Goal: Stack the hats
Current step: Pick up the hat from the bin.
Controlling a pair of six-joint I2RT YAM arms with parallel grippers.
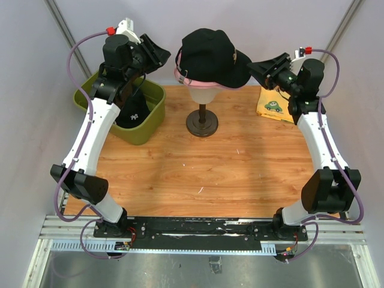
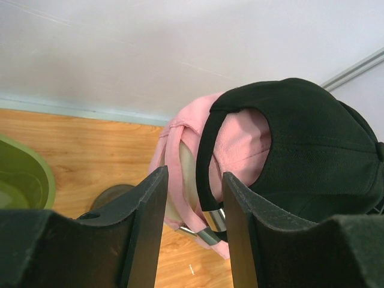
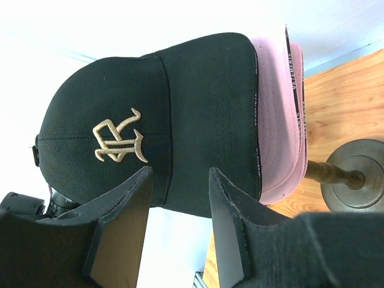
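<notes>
- Black fabric tops the stack: a black cap with a gold embroidered logo sits over a pink cap. Both are on the cream mannequin head, whose dark stand rises from the back centre of the wooden desk.
- At the back of the stacked caps, seen from the left wrist, the black strap arches over the pink crown, with a metal buckle at its lower end.
- Flanking the head, the left claw is raised beside the caps' rear with its jaws parted and nothing between them.
- Opposite it, the right claw is level with the black brim, fingers likewise apart and holding nothing. Whether a fingertip touches the brim cannot be told.
- A second black cap, marked with a white logo, lies inside the olive-green bin at the desk's back left, under the left arm.
- A yellow fabric piece printed with a green car lies at the back right of the desk, partly hidden by the right arm. Its shape cannot be made out.
</notes>
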